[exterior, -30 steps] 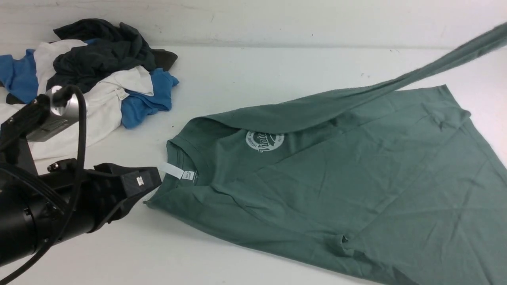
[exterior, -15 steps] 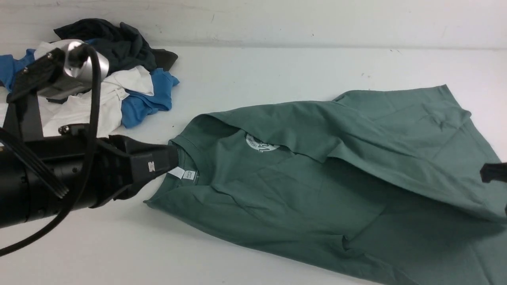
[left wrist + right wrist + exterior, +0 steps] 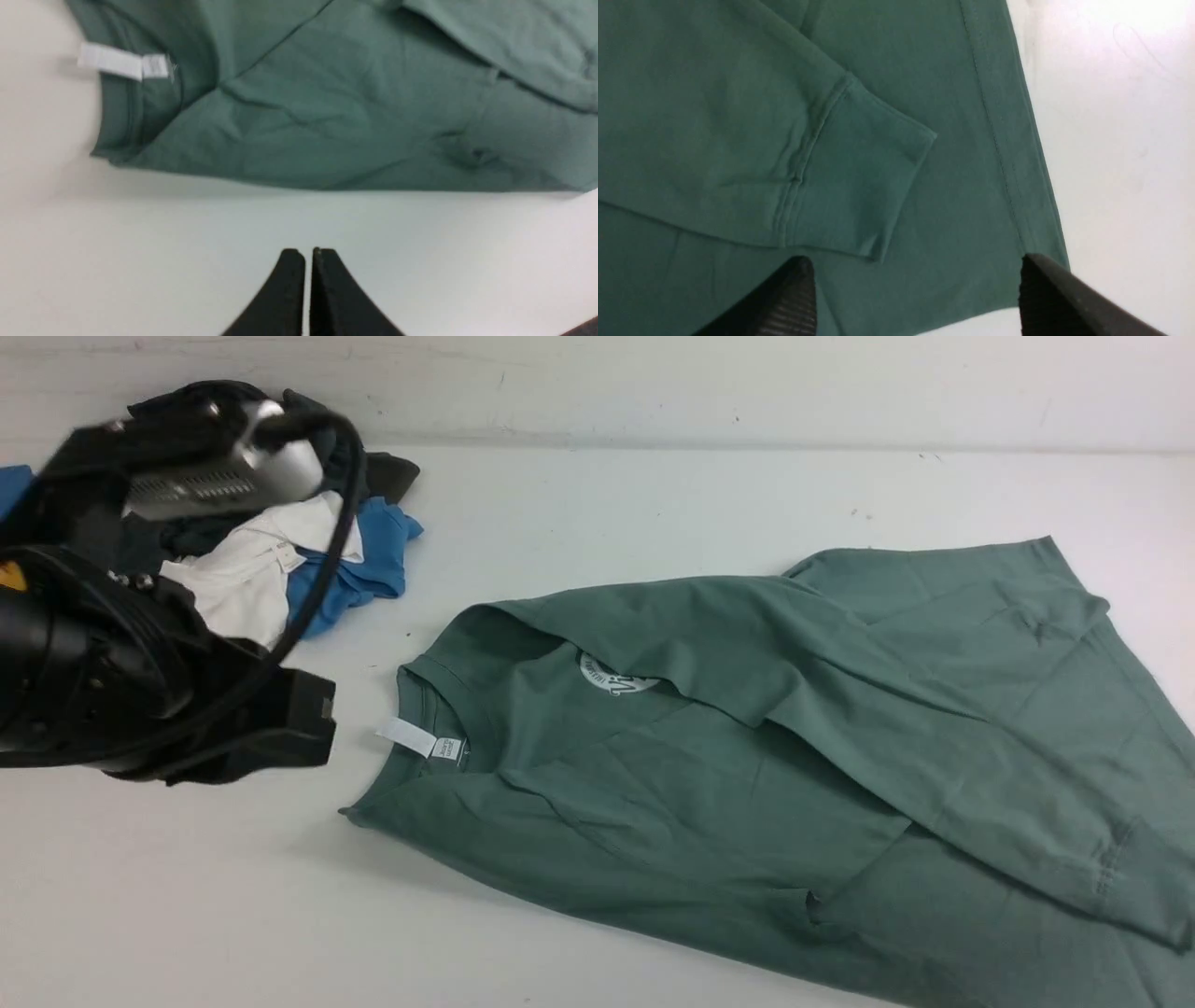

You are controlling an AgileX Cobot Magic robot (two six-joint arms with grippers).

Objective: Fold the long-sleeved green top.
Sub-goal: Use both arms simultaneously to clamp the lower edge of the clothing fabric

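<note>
One green long-sleeved top (image 3: 747,775), sleeve (image 3: 887,709) laid across: my right gripper (image 3: 913,259) wide (empty), left gripper (image 3: 308,252) closed; best rise straight, sparing cuff (image 3: 859,186).

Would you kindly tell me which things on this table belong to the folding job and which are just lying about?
Belongs to the job:
- the green long-sleeved top
- its sleeve, lying across the chest
- that sleeve's cuff

Just lying about:
- the heap of clothes, blue, white and dark, at the table's far left

left claw (image 3: 308,254): fingers pressed together, empty | right claw (image 3: 915,268): fingers spread wide, empty
</note>
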